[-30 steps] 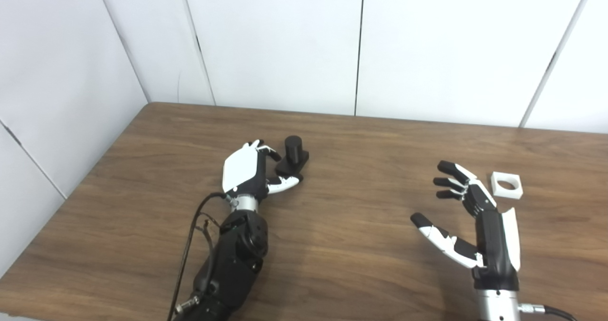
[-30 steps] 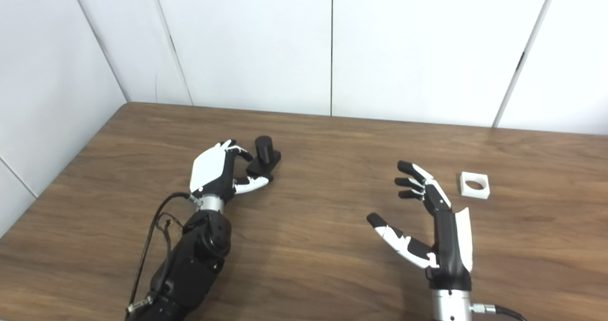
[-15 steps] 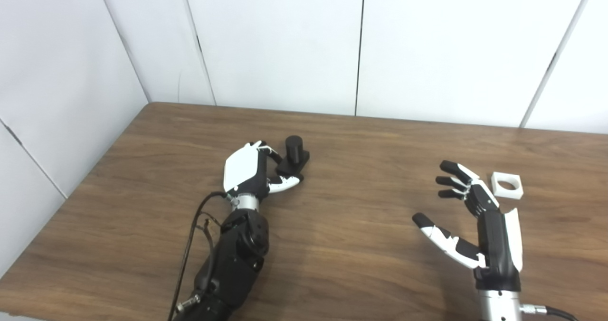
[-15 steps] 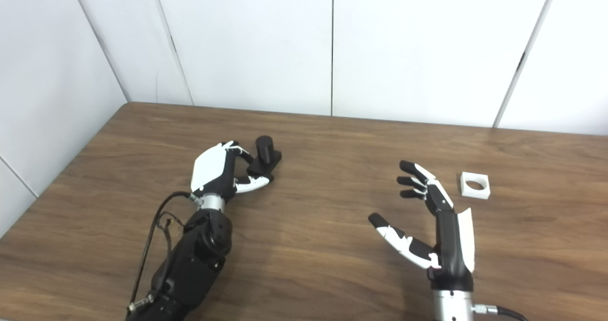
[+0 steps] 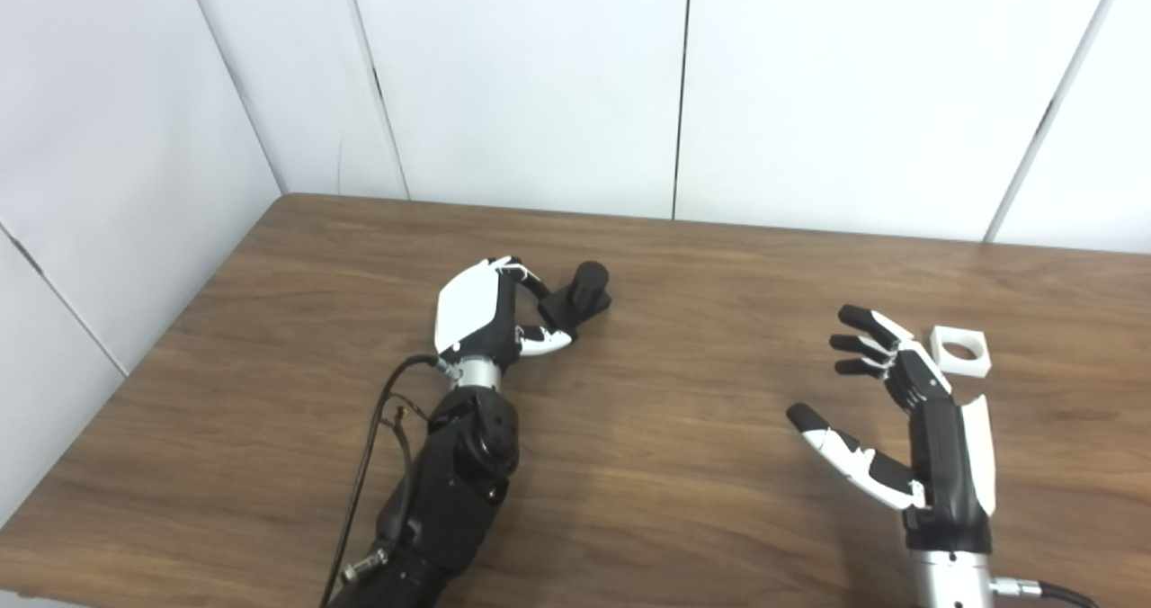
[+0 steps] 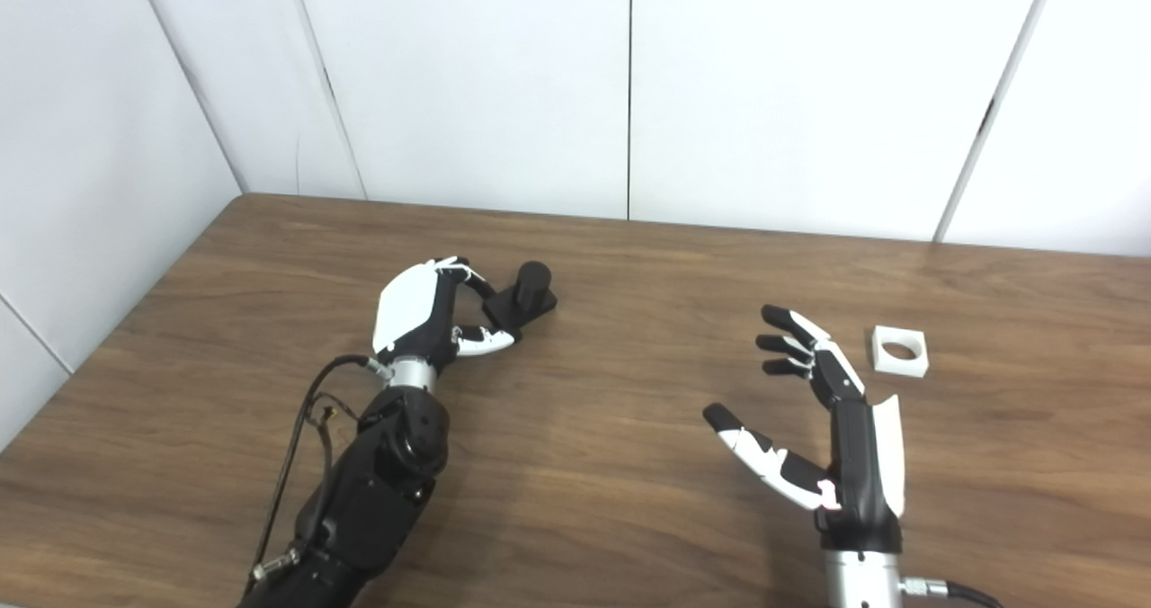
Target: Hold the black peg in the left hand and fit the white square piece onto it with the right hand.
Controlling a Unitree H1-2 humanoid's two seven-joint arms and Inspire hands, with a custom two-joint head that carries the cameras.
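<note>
While the left hand [image 5: 490, 320] curls its fingers and thumb around the base of the black peg [image 5: 580, 293], the peg tilts in its grip, top leaning to the right, toward the far left of centre; whether its base is lifted off the wood I cannot tell; the right hand [image 5: 899, 410] hovers with fingers and thumb spread wide, holding nothing; the white square piece [image 5: 960, 351] with its round hole lies flat on the table just beyond and to the right of those fingertips, apart from them.
</note>
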